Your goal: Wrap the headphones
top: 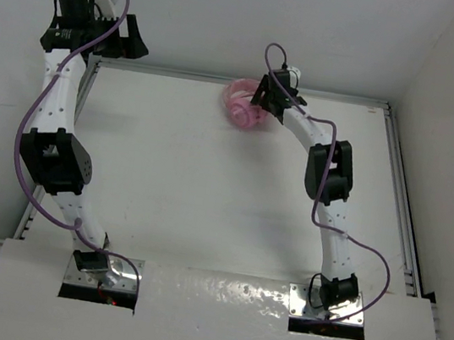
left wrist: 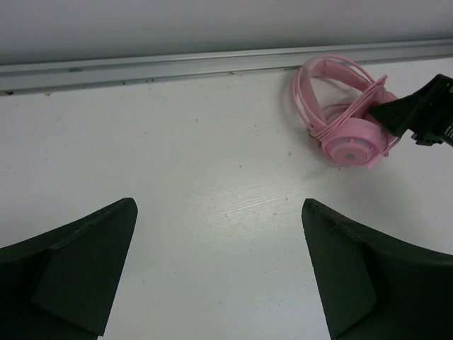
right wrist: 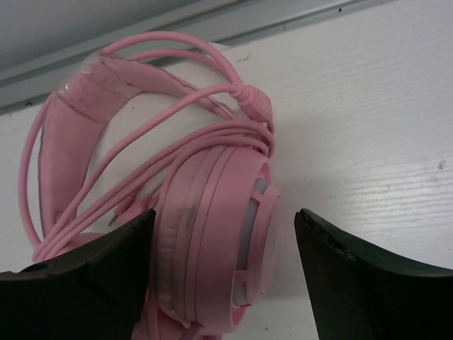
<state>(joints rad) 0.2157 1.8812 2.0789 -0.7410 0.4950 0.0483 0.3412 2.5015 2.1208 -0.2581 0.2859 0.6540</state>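
Looks pretty much done to me. The headphones (top: 240, 108) sit at the far edge of the worktop (top: 166, 178), right of centre, just beside the rail (left wrist: 177, 67). The cord (right wrist: 177, 113) is looped in several passes around the headband (right wrist: 71, 120) and over the earcup (right wrist: 212, 248). I'd guess all that's left is backing the right arm off without dragging a loop loose.

The right end effector (right wrist: 225, 212) straddles the earcup with its jaws apart. There's a gap on one side and the other finger sits right up against the padding, so it's released, not clamping. The left end effector (left wrist: 218, 205) is spread wide over bare worktop, well apart from the headphones, holding nothing.

The right wrist view shows the individual loops most closely. Overhead you just get a pink blob half hidden under the arm. The left wrist view shows the whole bundle lying compact, with no cord trailing across the worktop that I can see, which the close-up can't tell you.
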